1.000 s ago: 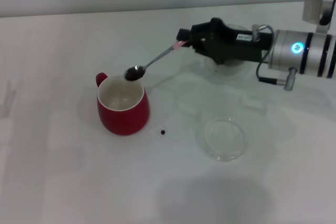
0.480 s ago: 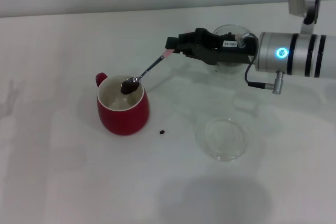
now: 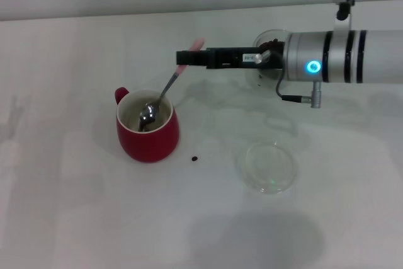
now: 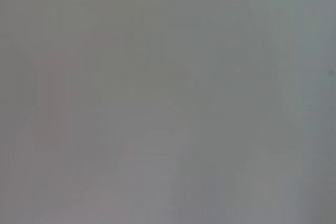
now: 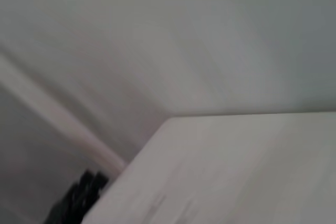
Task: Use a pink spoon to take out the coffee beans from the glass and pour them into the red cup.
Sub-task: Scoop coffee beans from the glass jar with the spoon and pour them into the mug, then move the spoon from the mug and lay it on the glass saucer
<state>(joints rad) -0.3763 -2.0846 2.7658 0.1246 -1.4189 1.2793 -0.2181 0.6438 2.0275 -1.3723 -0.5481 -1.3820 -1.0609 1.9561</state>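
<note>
- One red cup [image 3: 147, 131] stands on the white table [image 3: 75, 206], its loop handle turned to the far left side.
- One pink spoon [image 3: 165, 87] leans steeply into this cup — its silver bowl is inside, near the white bottom, and the pink handle end points up.
- One single coffee bean [image 3: 195, 158] lies on the table just right of the cup; beans inside the cup I cannot make out.
- The right gripper [image 3: 182, 58] is clamped on the spoon handle, above and right of the cup.
- One flat clear dish [image 3: 269, 167] lies farther right, near the front.
- One glass [image 3: 269, 45] stands behind the right arm, mostly hidden.
</note>
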